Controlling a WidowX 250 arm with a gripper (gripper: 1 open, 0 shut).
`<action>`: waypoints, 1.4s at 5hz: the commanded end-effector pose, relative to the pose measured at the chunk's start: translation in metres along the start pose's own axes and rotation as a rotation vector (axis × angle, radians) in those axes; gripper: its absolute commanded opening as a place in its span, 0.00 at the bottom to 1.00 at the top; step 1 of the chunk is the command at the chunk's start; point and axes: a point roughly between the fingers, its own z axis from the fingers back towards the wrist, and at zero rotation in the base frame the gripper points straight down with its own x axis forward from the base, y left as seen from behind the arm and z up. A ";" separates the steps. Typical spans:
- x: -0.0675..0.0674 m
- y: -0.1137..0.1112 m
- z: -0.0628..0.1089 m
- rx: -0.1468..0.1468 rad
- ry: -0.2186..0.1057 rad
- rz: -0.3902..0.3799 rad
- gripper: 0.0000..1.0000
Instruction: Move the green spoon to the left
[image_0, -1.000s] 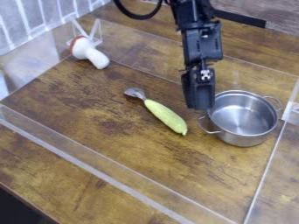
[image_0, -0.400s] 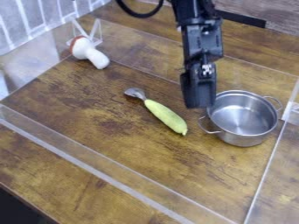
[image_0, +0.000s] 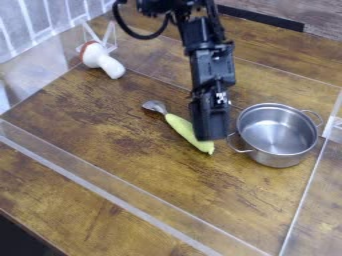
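The green spoon (image_0: 177, 123) lies on the wooden table, its silver bowl toward the upper left and its yellow-green handle running down to the right. My gripper (image_0: 207, 128) has come down right over the middle of the handle and hides that part. The black fingers blur into the handle, so neither the gap between them nor any contact can be made out. The spoon still looks flat on the wood.
A steel pot (image_0: 278, 135) stands just right of the gripper. A white-handled utensil with a reddish end (image_0: 100, 58) lies at the back left. Low clear plastic walls (image_0: 134, 205) fence the work area. Bare wood stretches to the spoon's left.
The arm has swung left and down, from beside the pot's rim to directly over the spoon's handle. The spoon and pot have not moved.
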 end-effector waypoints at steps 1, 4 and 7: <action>-0.007 -0.029 0.043 0.074 -0.092 -0.030 0.00; -0.017 -0.046 0.053 0.095 -0.106 0.039 0.00; -0.024 -0.049 0.053 0.118 -0.138 0.155 0.00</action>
